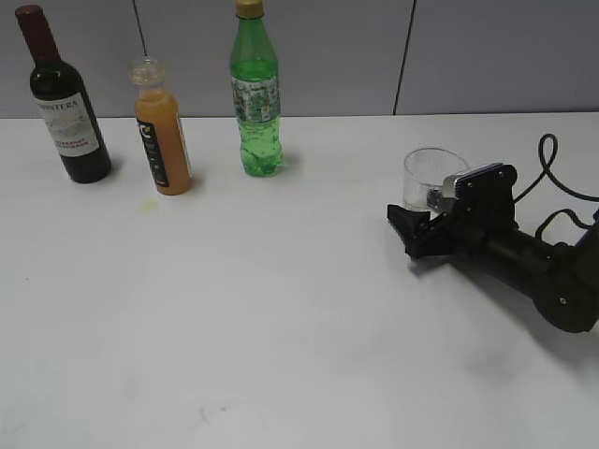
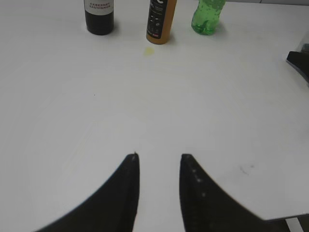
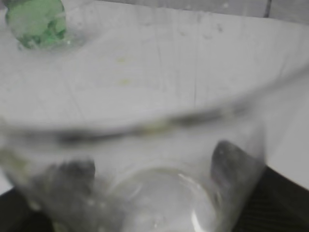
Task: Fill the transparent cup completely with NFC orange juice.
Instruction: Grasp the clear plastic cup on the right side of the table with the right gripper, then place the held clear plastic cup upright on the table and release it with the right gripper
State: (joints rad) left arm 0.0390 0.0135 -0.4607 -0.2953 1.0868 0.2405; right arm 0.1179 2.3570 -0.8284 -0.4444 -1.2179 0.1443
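Three bottles [image 1: 164, 126] back left, cup [image 1: 429, 178] far right.

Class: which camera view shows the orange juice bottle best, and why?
The exterior view: the orange juice bottle stands whole there, neck to base, between two other bottles. The left wrist view cuts it off, showing only its lower part. The right wrist view does not show it.

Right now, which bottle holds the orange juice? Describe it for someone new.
Three bottles stand along the table's back edge. The juice bottle is the middle one, between the wine bottle and green soda bottle: shortest, cloudy orange, black label, clear neck.
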